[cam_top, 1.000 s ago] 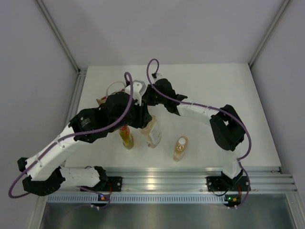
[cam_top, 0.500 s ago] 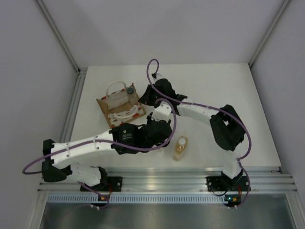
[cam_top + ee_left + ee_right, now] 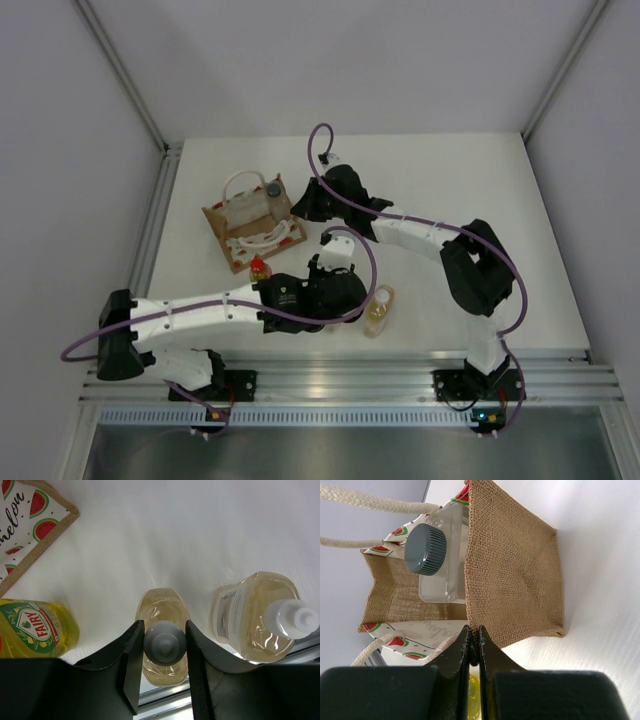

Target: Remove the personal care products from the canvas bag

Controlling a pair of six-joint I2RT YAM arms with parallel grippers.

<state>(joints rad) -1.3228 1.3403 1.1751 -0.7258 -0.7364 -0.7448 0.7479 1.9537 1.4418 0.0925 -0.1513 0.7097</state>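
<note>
The canvas bag (image 3: 262,237) lies at the far left of the table with the clear bottle with a dark grey cap (image 3: 256,208) inside it. My right gripper (image 3: 475,632) is shut on the bag's tan rim (image 3: 515,580), next to that clear bottle (image 3: 445,560). My left gripper (image 3: 164,630) is shut on the cap of an amber bottle (image 3: 161,605) that stands upright. The yellow bottle (image 3: 35,627) is to its left, red cap showing in the top view (image 3: 258,267). The other amber bottle (image 3: 250,615) is to its right (image 3: 378,310).
The bag's watermelon-patterned side (image 3: 25,515) is close behind the yellow bottle. An aluminium rail (image 3: 330,375) runs along the near edge just in front of the held bottle. The white table (image 3: 470,190) is walled on the left, right and back. Purple cables loop over both arms.
My left arm has lowered, its jaws now round the amber bottle's cap. The right gripper has stayed shut on the bag's rim.
</note>
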